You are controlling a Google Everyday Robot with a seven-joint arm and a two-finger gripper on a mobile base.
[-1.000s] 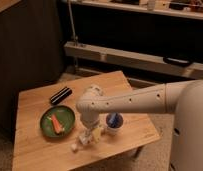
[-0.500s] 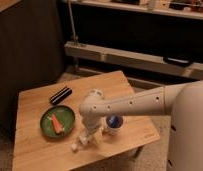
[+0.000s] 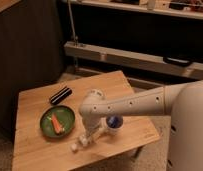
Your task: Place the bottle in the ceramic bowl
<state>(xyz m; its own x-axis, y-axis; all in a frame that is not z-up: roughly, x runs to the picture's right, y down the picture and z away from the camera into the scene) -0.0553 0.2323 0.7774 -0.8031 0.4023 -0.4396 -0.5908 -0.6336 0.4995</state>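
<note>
Pincer [image 3: 88, 136] apparently around bottle [image 3: 78, 144], label unreadable

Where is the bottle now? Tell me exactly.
In the camera view the bottle lies near the front edge of the wooden table, at the gripper, just right of and below the ceramic bowl and left of the white cup.

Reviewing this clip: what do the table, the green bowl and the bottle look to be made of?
Table: pale wood, visible grain, matte. Ceramic bowl: dark green, smooth, probably glazed ceramic. Bottle: whitish, likely plastic, lying near the table's front edge at the gripper, which is low over it.
</note>
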